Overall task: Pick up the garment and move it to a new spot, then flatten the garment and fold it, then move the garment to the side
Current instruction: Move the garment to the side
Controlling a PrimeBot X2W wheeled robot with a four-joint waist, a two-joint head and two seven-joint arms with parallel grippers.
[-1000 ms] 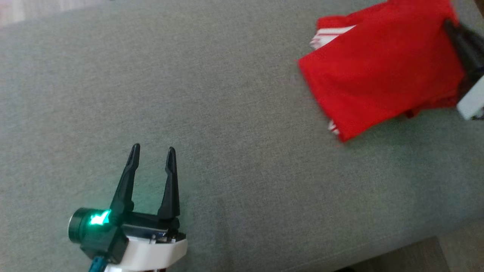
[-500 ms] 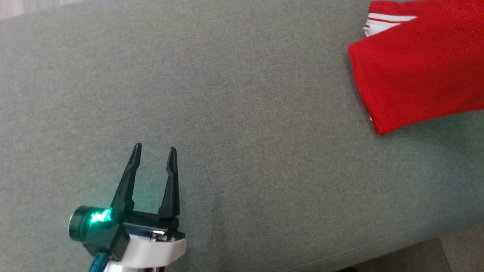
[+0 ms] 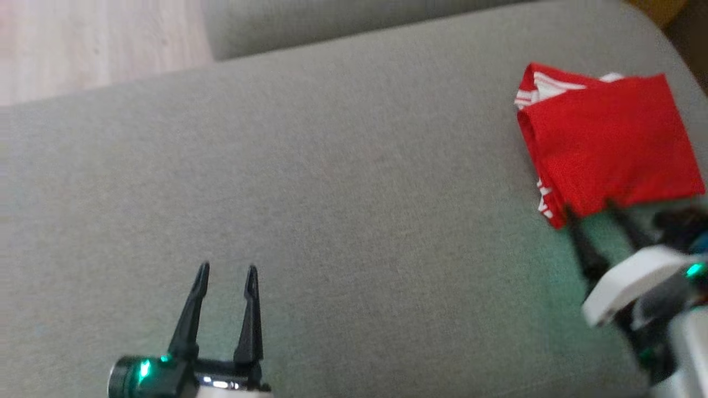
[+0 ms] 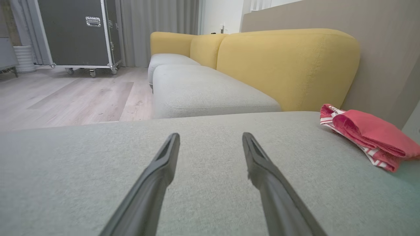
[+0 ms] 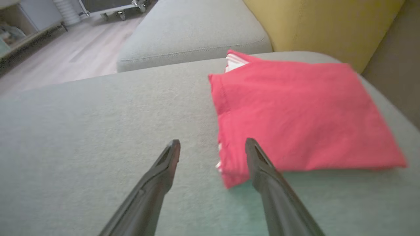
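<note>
– Red, with white stripes (image 3: 545, 88) showing at the edge: is that the garment (image 3: 608, 143)?

– Yes. It lies folded into a rough rectangle on the grey seat cushion (image 3: 354, 193), at the far right end in the head view. In the left wrist view it sits close under the yellow backrest (image 4: 288, 65).

– Is it flat?

– Mostly. The top layer is smooth, and the striped layers poke out at the far left corner and along the left edge.

– Where is the right tool (image 3: 589, 207)?

– At the near left corner of the garment. Its two dark fingers are spread wide and point towards the cloth. In the right wrist view that corner shows in the gap between them, and the right-hand finger crosses in front of the near edge.

– Is it pinching the fabric?

– No, the fingers stand well apart with nothing clamped. The head view is blurred there, so I cannot tell whether a tip touches the cloth.

– And the left tool (image 3: 228, 267)?

– Also spread, with nothing between its fingers. It hangs over bare cushion at the lower left, well apart from the garment.

– What else is around?

– A second grey cushion (image 4: 203, 91) beyond this one, then pale wooden floor (image 3: 83, 44). A dark case (image 4: 78, 32) on wheels stands at the back of the room.
</note>
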